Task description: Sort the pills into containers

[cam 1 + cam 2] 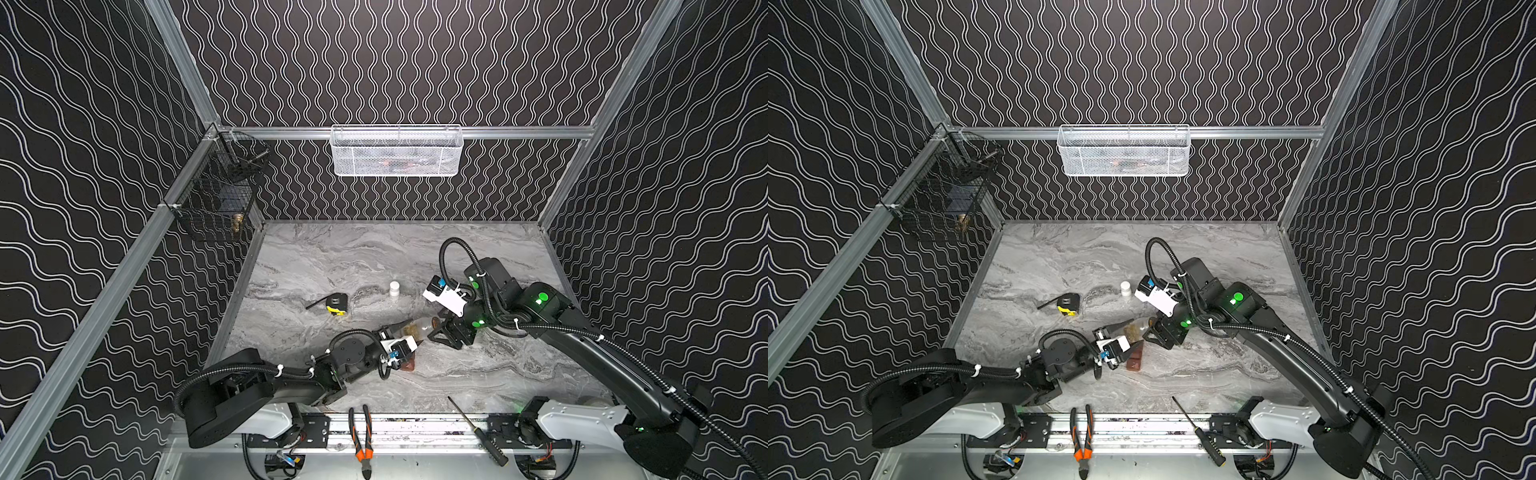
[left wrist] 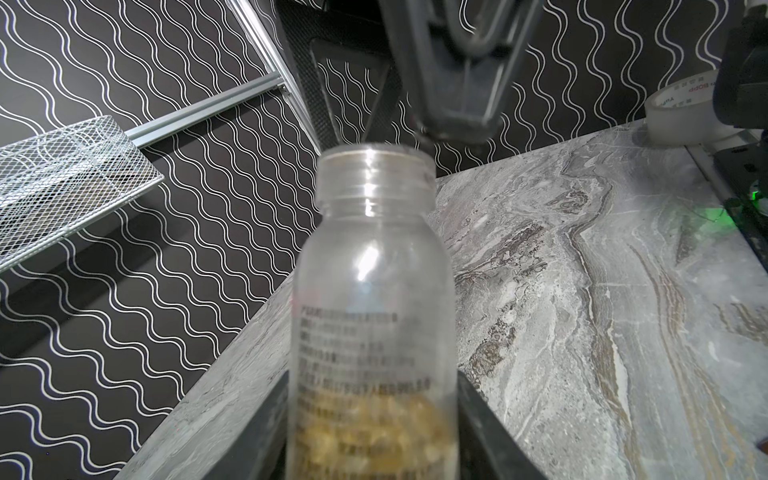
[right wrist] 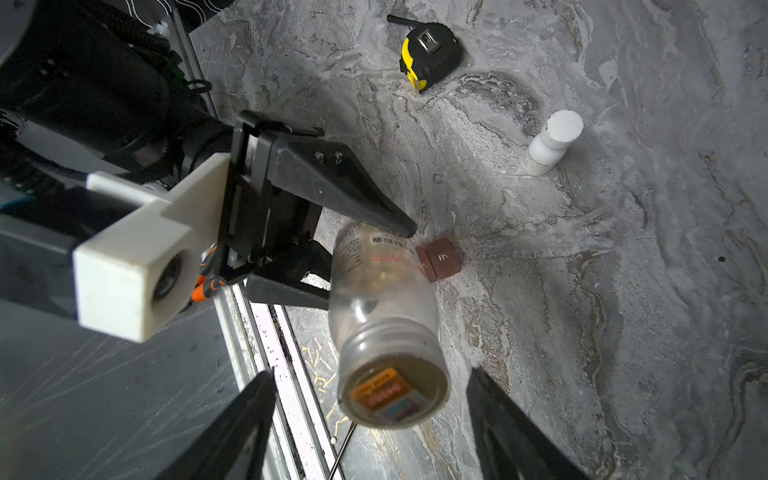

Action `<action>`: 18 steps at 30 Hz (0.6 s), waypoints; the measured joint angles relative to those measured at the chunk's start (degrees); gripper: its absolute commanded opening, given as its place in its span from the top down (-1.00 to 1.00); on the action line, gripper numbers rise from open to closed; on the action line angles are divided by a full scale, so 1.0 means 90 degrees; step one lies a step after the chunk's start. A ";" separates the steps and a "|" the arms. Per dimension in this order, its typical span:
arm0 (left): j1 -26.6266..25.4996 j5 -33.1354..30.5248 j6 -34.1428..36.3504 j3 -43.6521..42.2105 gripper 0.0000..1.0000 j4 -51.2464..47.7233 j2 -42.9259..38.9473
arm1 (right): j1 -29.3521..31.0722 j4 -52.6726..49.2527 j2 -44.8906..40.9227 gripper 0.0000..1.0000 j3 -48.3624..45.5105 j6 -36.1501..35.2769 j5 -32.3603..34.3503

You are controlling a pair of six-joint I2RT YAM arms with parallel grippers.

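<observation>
Left gripper (image 3: 370, 266) clamping bottle (image 3: 386, 316), axis running left-right, mouth facing right gripper (image 3: 370, 374), whose jaws are gaping, gripping nothing. Containers (image 3: 444, 259) lying just nearer, below bottle.

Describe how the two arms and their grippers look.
The left arm and right arm are black with white base links. Ribbed black cable conduit, held by white zip ties, runs along each. The right arm's joints show green lights. Each wrist carries a white, boxy camera mount. The left gripper and right gripper have black, tapered, wedge-shaped fingers.
</observation>
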 measured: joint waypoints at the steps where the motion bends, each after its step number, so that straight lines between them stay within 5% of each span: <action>1: 0.0000 0.0000 0.0000 0.0000 1.00 0.0012 0.0017 | 0.0000 0.0000 0.0002 -0.56 0.0041 0.0022 0.0019; 12: 0.0000 -0.0505 0.0187 -0.0017 1.00 0.0777 0.0597 | -0.0991 0.0066 0.0255 -0.53 0.0988 0.2035 0.0075; 18: 0.0000 -0.1158 0.0498 0.0041 1.00 0.1557 0.1248 | -0.1083 0.0648 -0.0274 -0.49 -0.0017 0.3801 -0.0134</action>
